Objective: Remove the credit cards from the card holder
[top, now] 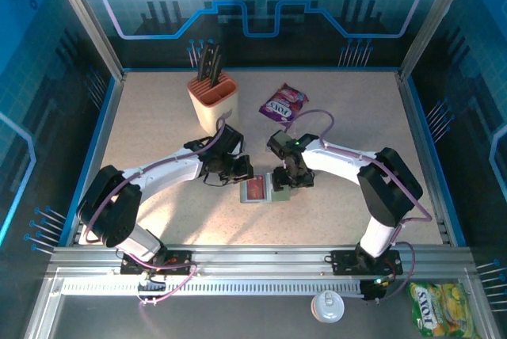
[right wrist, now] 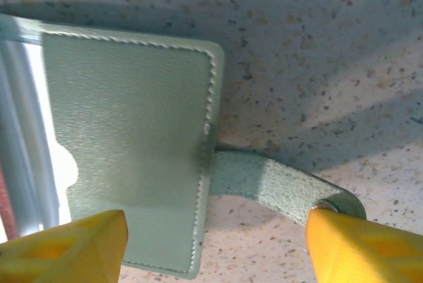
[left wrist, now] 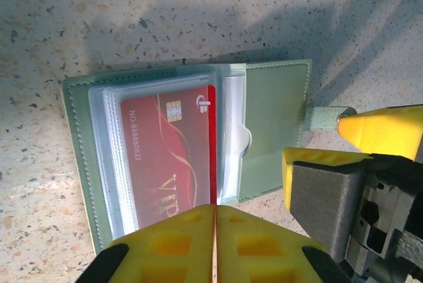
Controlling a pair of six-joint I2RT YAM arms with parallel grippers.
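Left gripper [left wrist: 215, 215], jaws pressed together, at near edge of holder [left wrist: 274, 124] beside red card [left wrist: 168, 157]; right gripper [right wrist: 215, 230], jaws spread, astride its strap [right wrist: 264, 187].

**Sage, red and yellow over speckled beige**

The card holder [left wrist: 274, 118] is showing pale sage green with lighter stitching along its edge. The credit card [left wrist: 168, 157] is glowing red, carrying gold swirls, gold lettering and white numbers. The desk [left wrist: 198, 12] is showing beige with dark flecks. The left pincer [left wrist: 215, 227] and right pincer [right wrist: 215, 240] are showing yellow fingers
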